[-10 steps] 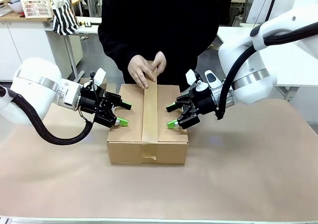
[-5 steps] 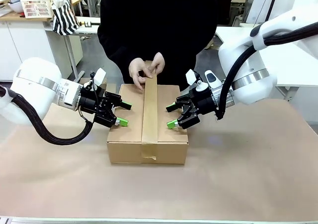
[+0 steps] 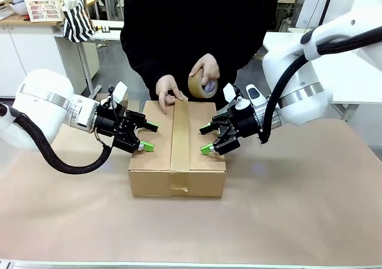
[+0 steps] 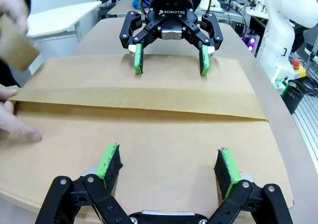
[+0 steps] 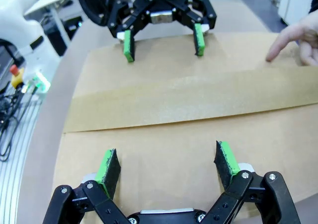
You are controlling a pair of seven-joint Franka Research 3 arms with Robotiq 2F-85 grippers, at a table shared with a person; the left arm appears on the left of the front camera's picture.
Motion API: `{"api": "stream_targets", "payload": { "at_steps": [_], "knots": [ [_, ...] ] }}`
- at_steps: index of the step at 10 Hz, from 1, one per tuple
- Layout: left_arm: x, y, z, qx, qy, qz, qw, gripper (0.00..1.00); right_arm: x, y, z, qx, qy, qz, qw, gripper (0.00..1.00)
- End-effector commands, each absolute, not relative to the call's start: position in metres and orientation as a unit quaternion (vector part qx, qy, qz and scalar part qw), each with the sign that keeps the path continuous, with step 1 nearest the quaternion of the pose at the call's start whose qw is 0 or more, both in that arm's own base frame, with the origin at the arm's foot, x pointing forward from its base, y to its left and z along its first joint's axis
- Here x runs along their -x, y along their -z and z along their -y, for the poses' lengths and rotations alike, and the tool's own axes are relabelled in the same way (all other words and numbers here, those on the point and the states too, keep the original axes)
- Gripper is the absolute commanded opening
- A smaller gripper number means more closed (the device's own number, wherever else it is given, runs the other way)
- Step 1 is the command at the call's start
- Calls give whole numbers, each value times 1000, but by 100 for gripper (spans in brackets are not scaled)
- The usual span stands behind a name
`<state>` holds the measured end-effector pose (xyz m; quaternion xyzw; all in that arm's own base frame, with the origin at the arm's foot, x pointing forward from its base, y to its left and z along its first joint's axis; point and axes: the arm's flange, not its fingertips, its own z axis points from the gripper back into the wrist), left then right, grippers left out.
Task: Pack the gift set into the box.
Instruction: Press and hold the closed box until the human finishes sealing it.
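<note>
The box (image 3: 152,176) stands shut in the middle of the table, with a strip of brown tape (image 3: 180,138) running along its top seam. The gift set is hidden. My left gripper (image 3: 149,136) is open at the box's left top edge, its green pads (image 4: 110,162) over the lid. My right gripper (image 3: 205,139) is open at the right top edge, pads (image 5: 223,157) over the lid. Across the far edge a person's hand (image 3: 169,91) presses on the box, and the other hand holds a tape roll (image 3: 202,85) above it.
The table (image 3: 286,209) is covered in brown paper, with free room in front of and to the right of the box. A white slatted basket (image 3: 45,6) and a striped bag (image 3: 77,18) sit on a counter at the back left.
One of the person's hands has lifted off the box's far edge, holding the tape roll. The other hand stays on the box. Both grippers have not moved.
</note>
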<state>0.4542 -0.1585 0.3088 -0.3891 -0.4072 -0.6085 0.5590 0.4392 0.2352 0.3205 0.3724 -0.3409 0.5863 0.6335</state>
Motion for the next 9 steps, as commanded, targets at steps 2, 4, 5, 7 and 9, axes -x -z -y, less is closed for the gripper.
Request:
{"api": "stream_targets", "payload": {
  "at_steps": [2,4,5,7,9],
  "knots": [
    [-453,-307,158,387,612,409,556,100,-437,-316,-234,-375,-579,341,639,100],
    [-453,-307,158,387,612,409,556,100,-437,-316,-234,-375,-579,341,639,100],
    [-453,-307,158,387,612,409,556,100,-437,-316,-234,-375,-579,341,639,100],
    [-453,-307,158,387,612,409,556,100,-437,-316,-234,-375,-579,341,639,100],
    [-453,-307,158,387,612,409,556,100,-437,-316,-234,-375,-579,341,639,100]
  ]
}}
